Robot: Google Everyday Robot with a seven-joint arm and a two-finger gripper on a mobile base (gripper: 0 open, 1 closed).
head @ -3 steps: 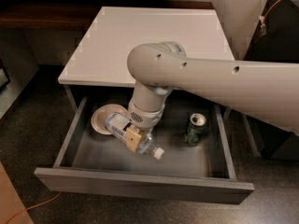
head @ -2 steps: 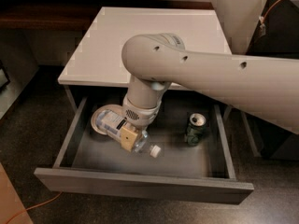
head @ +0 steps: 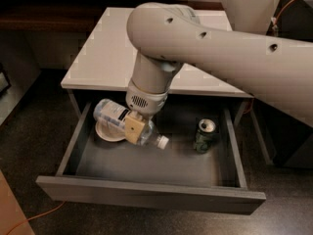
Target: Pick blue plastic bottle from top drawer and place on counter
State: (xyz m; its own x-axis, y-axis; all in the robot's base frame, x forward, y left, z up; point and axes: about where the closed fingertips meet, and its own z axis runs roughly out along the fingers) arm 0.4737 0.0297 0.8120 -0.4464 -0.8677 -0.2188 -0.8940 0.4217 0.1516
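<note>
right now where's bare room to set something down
The counter is bare wherever the arm doesn't cover it. In the drawer, the floor along the front and beside the can is free. Crowded back left: the claw holds the bottle by the bowl.

A dark green metal drinks can (head: pixel 204 136) stands upright near the right wall of the top drawer (head: pixel 146 192), silver lid up. A shallow round beige bowl (head: pixel 105 131) sits toward the left, partly hidden under the gripper (head: pixel 134 126) that clasps the blue plastic bottle (head: pixel 111 112). A dark wooden shelf (head: pixel 44 16) runs behind. A thin orange cable (head: pixel 29 220) lies on the dark speckled floor (head: pixel 34 126).
</note>
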